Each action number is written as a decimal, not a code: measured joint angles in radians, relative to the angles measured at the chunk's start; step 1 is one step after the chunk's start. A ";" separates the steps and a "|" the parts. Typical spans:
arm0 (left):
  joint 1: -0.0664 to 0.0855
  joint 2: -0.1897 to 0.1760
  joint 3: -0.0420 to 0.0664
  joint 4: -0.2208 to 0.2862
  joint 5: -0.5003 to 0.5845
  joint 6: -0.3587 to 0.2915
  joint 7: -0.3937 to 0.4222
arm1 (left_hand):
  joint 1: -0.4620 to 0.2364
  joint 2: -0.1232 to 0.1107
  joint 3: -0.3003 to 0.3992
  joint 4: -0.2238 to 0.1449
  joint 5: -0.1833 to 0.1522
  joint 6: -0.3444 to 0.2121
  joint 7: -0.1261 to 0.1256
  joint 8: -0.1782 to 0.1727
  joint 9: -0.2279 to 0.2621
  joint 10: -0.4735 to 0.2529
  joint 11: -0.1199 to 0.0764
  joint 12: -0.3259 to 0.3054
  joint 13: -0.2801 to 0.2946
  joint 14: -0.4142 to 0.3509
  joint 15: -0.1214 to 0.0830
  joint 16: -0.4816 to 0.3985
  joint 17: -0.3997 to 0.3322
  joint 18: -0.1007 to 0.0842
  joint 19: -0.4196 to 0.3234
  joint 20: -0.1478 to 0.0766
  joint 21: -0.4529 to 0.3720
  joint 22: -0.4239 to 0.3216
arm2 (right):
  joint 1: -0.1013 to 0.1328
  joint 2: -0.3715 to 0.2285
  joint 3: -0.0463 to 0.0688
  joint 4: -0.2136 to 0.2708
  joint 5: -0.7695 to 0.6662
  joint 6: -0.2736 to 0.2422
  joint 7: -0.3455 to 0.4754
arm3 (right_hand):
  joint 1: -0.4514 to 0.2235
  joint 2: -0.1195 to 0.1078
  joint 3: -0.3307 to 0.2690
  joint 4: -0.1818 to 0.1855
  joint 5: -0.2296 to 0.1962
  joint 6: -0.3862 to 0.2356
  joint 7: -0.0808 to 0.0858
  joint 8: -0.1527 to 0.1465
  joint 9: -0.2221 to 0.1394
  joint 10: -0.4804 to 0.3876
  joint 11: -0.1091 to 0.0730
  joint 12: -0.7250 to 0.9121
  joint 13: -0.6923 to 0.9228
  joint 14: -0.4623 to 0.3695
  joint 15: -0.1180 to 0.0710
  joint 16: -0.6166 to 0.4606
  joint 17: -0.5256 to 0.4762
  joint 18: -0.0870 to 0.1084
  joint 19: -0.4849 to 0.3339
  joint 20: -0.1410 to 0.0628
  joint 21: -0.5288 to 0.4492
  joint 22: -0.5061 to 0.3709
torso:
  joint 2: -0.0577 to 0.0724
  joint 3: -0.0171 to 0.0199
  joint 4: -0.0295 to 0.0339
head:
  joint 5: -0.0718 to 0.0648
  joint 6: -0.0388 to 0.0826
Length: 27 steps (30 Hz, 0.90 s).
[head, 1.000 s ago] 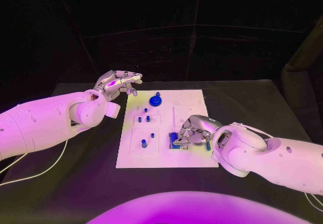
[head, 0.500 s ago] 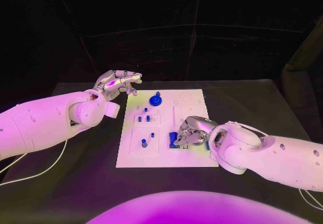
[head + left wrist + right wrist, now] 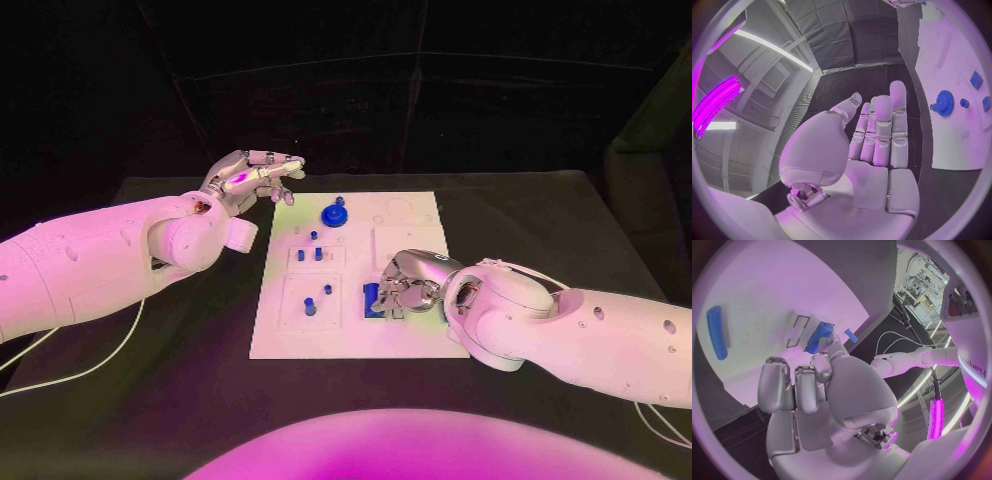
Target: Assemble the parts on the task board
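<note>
Head view shows my right hand (image 3: 408, 283) low over the near right part of the task board (image 3: 411, 215), its fingers curled down at a blue block (image 3: 372, 299) that stands in a slot there. From my right wrist this block (image 3: 819, 337) lies just beyond my fingertips (image 3: 822, 345), its long axis pointing away from my palm; I cannot tell if I grip it. My left hand (image 3: 250, 177) hovers beside the board's far left corner, fingers straight, close together and holding nothing. A blue gear (image 3: 335, 214) stands near it.

White task board (image 3: 411, 225) flat mid-table; small blue parts (image 3: 333, 214) on it.
</note>
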<state>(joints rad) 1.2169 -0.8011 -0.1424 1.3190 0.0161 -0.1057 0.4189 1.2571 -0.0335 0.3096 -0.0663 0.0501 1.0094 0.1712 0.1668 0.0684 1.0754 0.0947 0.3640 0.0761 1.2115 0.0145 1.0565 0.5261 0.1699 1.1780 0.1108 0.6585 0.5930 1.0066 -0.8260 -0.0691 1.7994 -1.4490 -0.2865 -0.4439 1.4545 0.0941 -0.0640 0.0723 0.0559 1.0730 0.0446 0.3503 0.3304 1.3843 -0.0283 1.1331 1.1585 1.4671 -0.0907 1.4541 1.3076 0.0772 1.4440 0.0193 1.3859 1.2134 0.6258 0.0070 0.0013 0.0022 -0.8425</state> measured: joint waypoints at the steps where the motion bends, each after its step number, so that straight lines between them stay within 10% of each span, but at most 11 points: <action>1: 0.000 0.000 0.000 0.000 0.000 0.000 0.000 | 0.000 0.000 0.000 0.000 0.000 0.000 0.000 0.000 0.000 0.000 0.000 0.000 0.000 0.000 0.000 0.000 0.000 0.000 0.000 0.000 0.000 0.000 | 0.000 -0.002 0.000 0.000 -0.001 0.001 -0.001 | 0.000 0.000 0.000 0.000 0.000 0.000 0.000 0.000 -0.001 0.000 0.000 0.000 0.000 0.000 0.000 0.000 0.000 0.000 0.000 0.000 0.000 0.000 | 0.000 0.0002 -0.0001 | 0.000 0.000; 17: 0.000 -0.002 0.000 -0.001 0.000 -0.001 0.000 | 0.000 0.000 0.000 0.000 0.000 0.000 0.000 0.000 0.000 0.000 0.000 0.000 0.000 0.000 0.000 0.000 -0.001 0.000 0.000 0.000 0.000 0.000 | 0.002 -0.174 -0.001 0.082 0.107 -0.067 0.069 | -0.096 -0.066 -0.040 0.040 0.091 -0.086 0.054 -0.090 -0.037 -0.011 0.036 -0.012 -0.003 -0.004 0.025 0.007 0.000 0.000 -0.004 0.015 0.000 0.003 | 0.001 0.0022 -0.0058 | -0.016 0.004; 22: 0.000 0.001 0.000 -0.001 0.000 -0.011 0.007 | 0.009 0.009 -0.004 -0.004 0.000 0.000 0.000 0.005 0.001 0.000 0.000 0.007 0.002 0.000 0.000 0.000 0.000 0.000 0.000 0.000 0.000 -0.002 | 0.006 -0.239 -0.001 0.084 0.129 -0.063 0.064 | -0.118 -0.084 -0.062 0.053 0.250 -0.089 0.057 -0.108 -0.049 -0.014 0.039 -0.012 -0.003 0.000 0.028 0.007 0.000 0.000 -0.004 0.022 0.000 0.002 | -0.001 0.0023 -0.0076 | -0.028 0.004; 27: -0.002 0.002 0.000 -0.002 0.000 -0.021 0.015 | 0.009 0.009 -0.004 -0.004 0.000 0.000 0.000 0.005 0.001 0.000 0.000 0.007 0.002 0.000 0.000 0.000 0.000 0.000 0.003 0.003 0.000 -0.002 | 0.008 -0.259 -0.001 0.079 0.117 -0.054 0.044 | -0.124 -0.082 -0.071 0.061 0.268 -0.088 0.057 -0.110 -0.052 -0.010 0.043 -0.012 0.002 0.000 0.028 0.007 0.000 0.000 -0.004 0.022 0.000 0.004 | -0.001 0.0029 -0.0056 | -0.036 0.008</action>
<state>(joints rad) 1.2146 -0.7995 -0.1425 1.3173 0.0161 -0.1264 0.4338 1.2663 -0.0243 0.3054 -0.0705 0.0501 1.0095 0.1712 0.1715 0.0694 1.0755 0.0947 0.3708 0.0777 1.2115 0.0145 1.0565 0.5263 0.1697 1.1807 0.1135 0.6585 0.5909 1.0141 -1.0848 -0.0698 1.8789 -1.3324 -0.3406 -0.3998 1.3300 0.0123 -0.1348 0.1331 0.3239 0.9846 0.1020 0.2401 0.2787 1.3739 0.0145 1.1214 1.1602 1.4668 -0.0623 1.4607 1.3074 0.0772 1.4403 0.0410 1.3859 1.2171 0.6244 0.0099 -0.0042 -0.0341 -0.8350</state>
